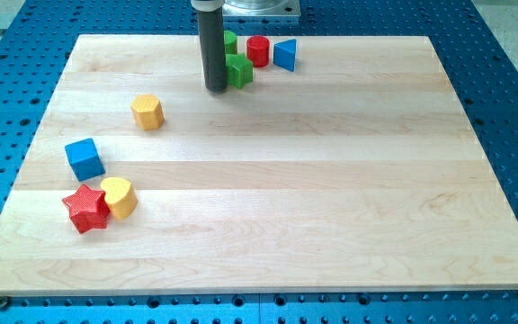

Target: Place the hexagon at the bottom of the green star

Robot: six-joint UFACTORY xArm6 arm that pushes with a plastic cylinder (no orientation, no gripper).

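Observation:
The yellow hexagon (147,112) lies on the wooden board (331,198) at the upper left. The green star (239,70) lies near the view's top centre. My tip (215,88) rests on the board just left of the green star, touching or almost touching it, and well to the right of the hexagon. A second green block (230,41) sits above the star, partly hidden by the rod; its shape is unclear.
A red cylinder (257,50) and a blue triangle (284,55) sit right of the green blocks. A blue cube (84,158), a red star (85,209) and a rounded yellow block (119,196) cluster at the left edge.

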